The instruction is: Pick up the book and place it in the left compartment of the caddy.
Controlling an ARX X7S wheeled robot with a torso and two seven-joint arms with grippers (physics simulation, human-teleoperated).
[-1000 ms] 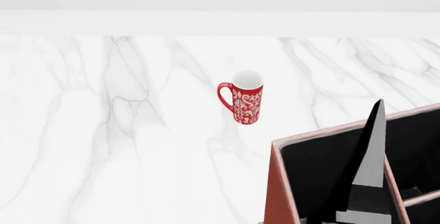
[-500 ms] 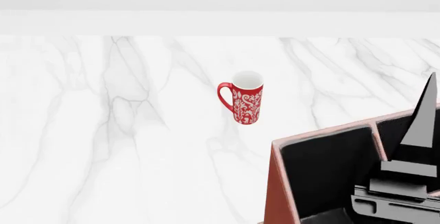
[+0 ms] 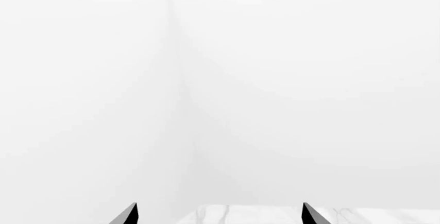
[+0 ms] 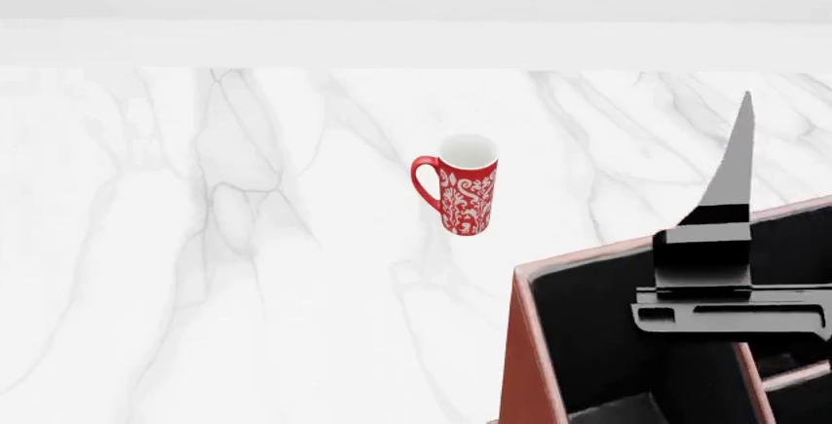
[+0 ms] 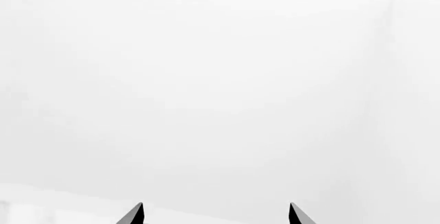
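Note:
The reddish-brown caddy (image 4: 527,346) stands at the lower right of the head view. Its left compartment (image 4: 598,317) shows as a deep black slot. I see no book in any view; the slot's floor is cut off by the frame edge. My right gripper (image 4: 743,117) is raised above the caddy, fingers pointing up and away. In the right wrist view it (image 5: 214,213) is open and empty, facing blank white. My left gripper (image 3: 218,213) is open and empty over the marble edge, and is out of the head view.
A red-and-white patterned mug (image 4: 462,185) stands upright on the white marble table (image 4: 234,249), left of and beyond the caddy. A white wall runs along the table's far edge. Smaller caddy sections (image 4: 796,400) lie right of the divider.
My right gripper has moved up in the head view, staying above the caddy, swinging right and then back. The mug and caddy have not moved.

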